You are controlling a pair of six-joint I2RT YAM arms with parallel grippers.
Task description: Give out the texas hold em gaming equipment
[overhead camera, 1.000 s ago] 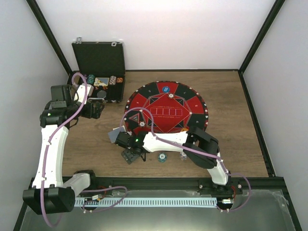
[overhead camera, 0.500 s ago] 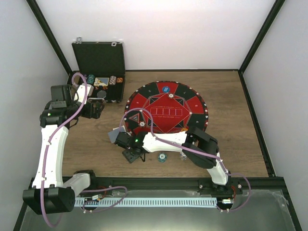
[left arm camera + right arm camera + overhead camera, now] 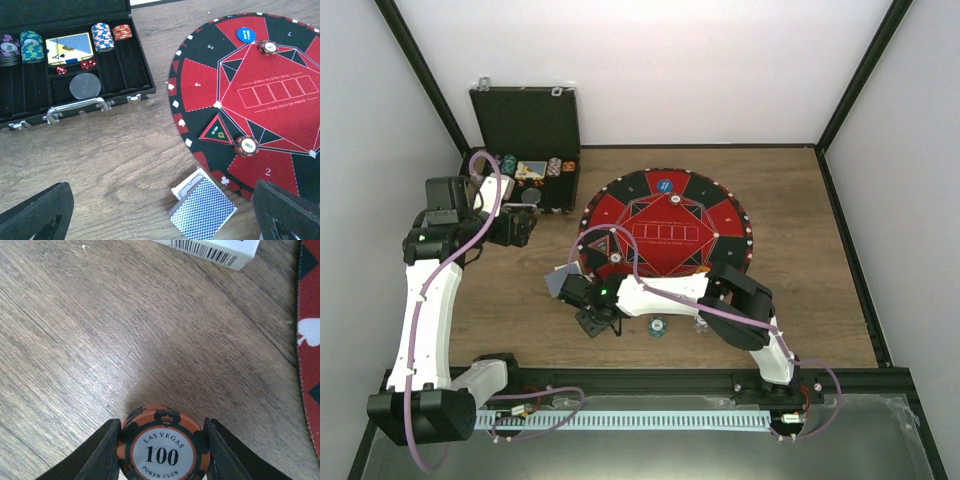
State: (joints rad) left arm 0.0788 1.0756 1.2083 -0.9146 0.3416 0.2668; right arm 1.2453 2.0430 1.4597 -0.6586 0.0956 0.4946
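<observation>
Gripping an orange chip (image 3: 165, 446), right gripper (image 3: 162, 440); left gripper (image 3: 160, 212) open; mat (image 3: 200, 85) holds chips (image 3: 268, 47) at twelve and seven o'clock, an orange piece at about five.

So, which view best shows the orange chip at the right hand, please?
Right wrist: the orange chip sits gripped in the right hand, its 100 legible. Overhead, the hand hides it; the left wrist view misses it.
</observation>
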